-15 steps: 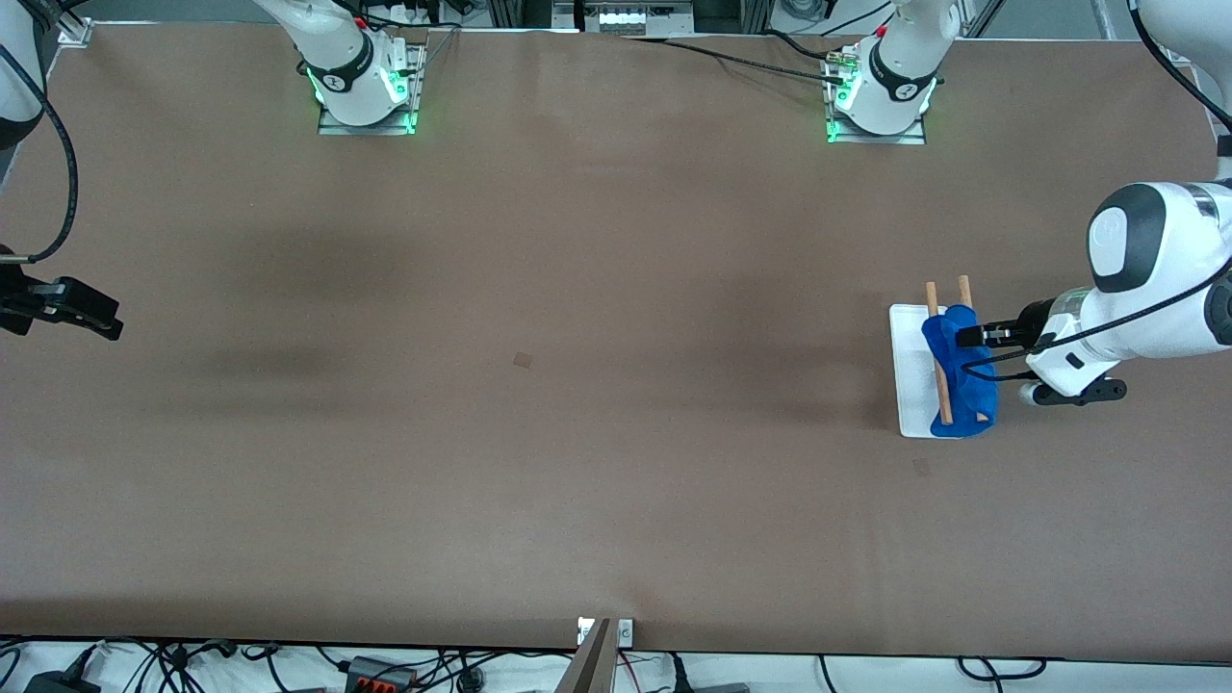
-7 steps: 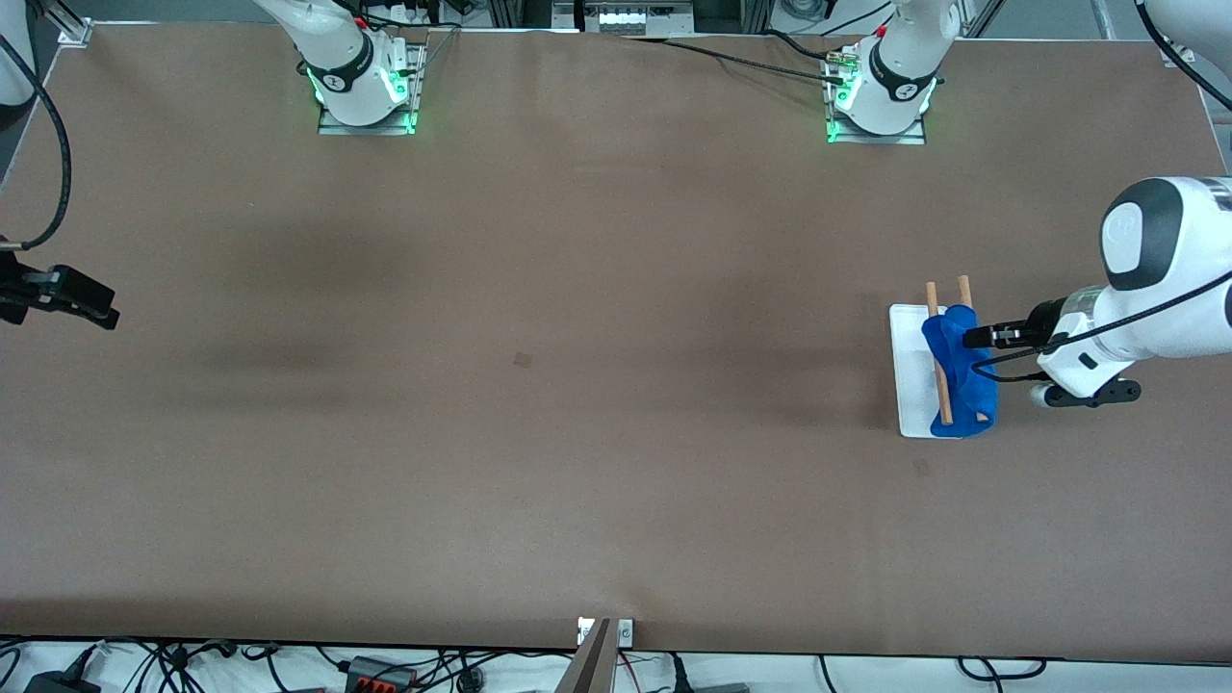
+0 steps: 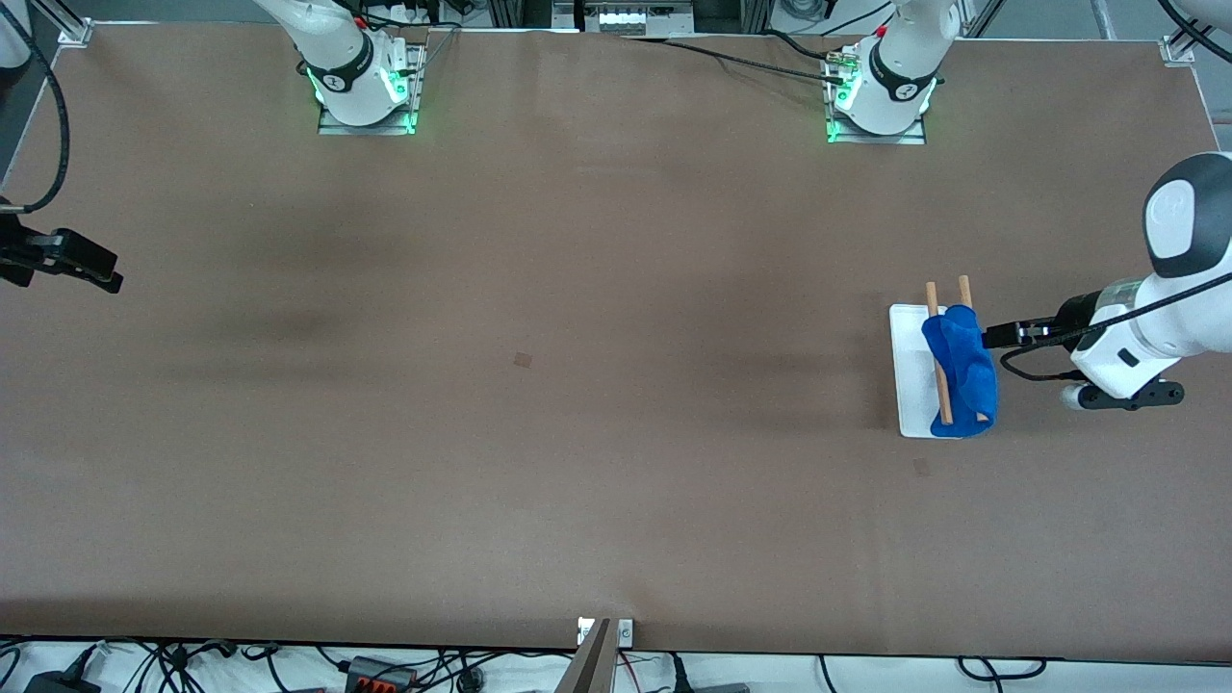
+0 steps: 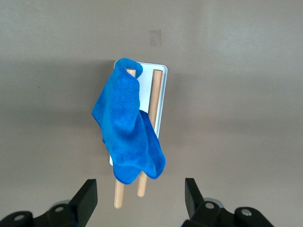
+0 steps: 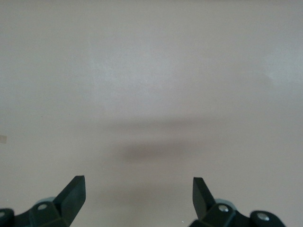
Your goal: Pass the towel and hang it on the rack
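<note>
The blue towel [image 3: 962, 371] hangs draped over the two wooden rods [image 3: 932, 294] of the rack, whose white base [image 3: 910, 385] stands toward the left arm's end of the table. My left gripper [image 3: 993, 336] hovers just beside the towel, apart from it, open and holding nothing. In the left wrist view the towel [image 4: 127, 130] covers one rod and part of the other rod [image 4: 155, 92], with my open left gripper [image 4: 140, 198] short of the rod tips. My right gripper [image 3: 104, 274] hangs open over the right arm's end of the table, above bare tabletop [image 5: 138, 194].
Brown table [image 3: 577, 433] spreads wide between the two arms. The arm bases [image 3: 366, 91] stand along the edge farthest from the front camera. A small dark patch [image 3: 523, 360] marks the middle, another [image 3: 922, 467] lies near the rack.
The left gripper has let go of the towel and drawn back from the rack, its jaws widening. The towel stays on the rods. The right gripper drifted slightly away from the front camera.
</note>
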Controlling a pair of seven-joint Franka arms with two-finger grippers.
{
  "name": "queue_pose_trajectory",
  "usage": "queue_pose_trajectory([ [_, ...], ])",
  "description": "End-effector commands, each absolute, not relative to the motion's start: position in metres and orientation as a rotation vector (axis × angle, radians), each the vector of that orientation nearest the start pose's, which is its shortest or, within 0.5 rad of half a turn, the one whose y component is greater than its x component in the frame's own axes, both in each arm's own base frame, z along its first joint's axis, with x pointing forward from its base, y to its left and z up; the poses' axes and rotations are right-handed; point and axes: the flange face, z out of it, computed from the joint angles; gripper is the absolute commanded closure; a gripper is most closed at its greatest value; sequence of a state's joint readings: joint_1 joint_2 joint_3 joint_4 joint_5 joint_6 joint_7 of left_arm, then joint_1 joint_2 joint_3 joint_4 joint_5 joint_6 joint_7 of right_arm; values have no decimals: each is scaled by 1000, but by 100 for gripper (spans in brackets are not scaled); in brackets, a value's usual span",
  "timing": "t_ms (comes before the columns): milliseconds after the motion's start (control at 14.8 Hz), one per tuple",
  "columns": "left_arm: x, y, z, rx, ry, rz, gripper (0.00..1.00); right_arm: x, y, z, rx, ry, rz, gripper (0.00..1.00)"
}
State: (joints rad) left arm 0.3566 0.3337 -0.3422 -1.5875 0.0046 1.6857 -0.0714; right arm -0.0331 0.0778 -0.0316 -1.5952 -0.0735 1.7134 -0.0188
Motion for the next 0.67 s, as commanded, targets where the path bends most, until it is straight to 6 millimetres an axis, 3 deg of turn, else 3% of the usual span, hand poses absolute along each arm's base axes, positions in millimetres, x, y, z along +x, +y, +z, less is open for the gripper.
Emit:
queue_pose_trajectory([
  [0, 633, 31, 482, -3227, -154, 333, 10, 568, -44, 574, -3200, 73, -85, 0],
  [202, 633, 21, 517, -3228, -133, 323, 2, 571, -44, 570, -3200, 72, -89, 0],
  [405, 630, 20, 537, -3232, -158, 277, 0, 573, -45, 573, -3202, 67, -94, 0],
  [607, 625, 19, 542, -3221, -147, 300, 0, 566, -50, 582, -3200, 80, -59, 0],
])
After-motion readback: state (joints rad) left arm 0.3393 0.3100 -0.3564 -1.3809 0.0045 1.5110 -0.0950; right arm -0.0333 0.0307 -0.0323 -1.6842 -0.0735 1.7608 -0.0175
